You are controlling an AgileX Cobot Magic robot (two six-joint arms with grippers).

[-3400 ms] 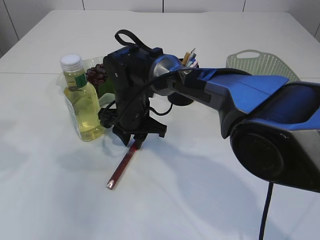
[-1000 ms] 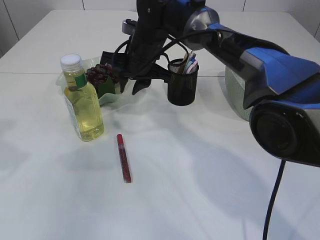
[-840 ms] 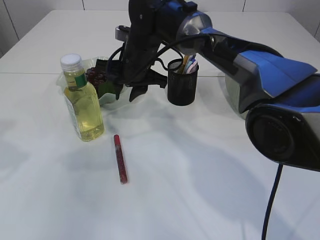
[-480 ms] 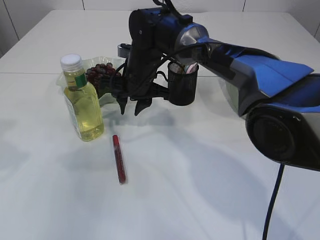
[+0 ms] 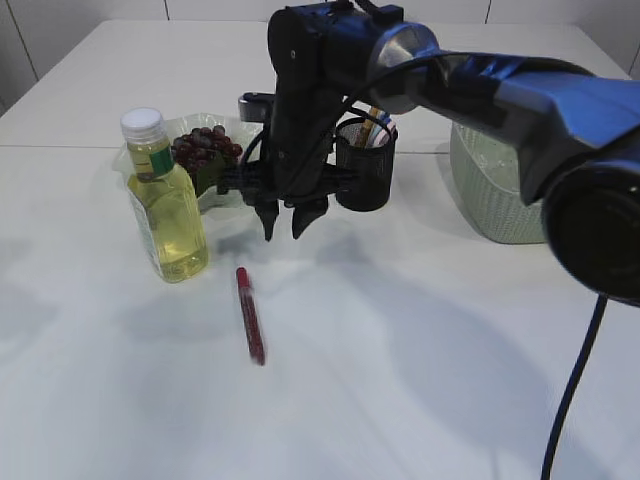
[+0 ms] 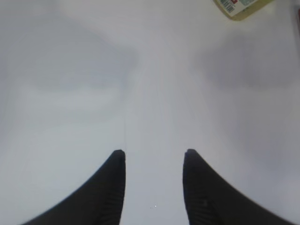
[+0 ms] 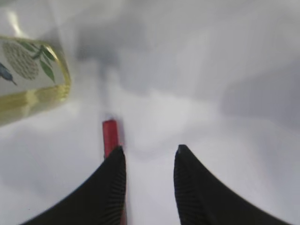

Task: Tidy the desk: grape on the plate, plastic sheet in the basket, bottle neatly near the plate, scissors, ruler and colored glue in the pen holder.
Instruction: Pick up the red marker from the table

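My right gripper [image 5: 287,223] hangs unclenched over the glue stick [image 5: 249,314] — probably untouched; the wrist view omits the pen holder [image 5: 364,176] behind.

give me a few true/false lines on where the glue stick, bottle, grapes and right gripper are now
1. The red glue stick lies flat on the table. True.
2. The right gripper grips the glue stick. False: it hangs open above it, holding nothing.
3. The bottle lies tipped over. False: it stands upright, cap on.
4. The grapes sit behind the bottle. True.
5. The basket is left of the pen holder. False: it is on the right.
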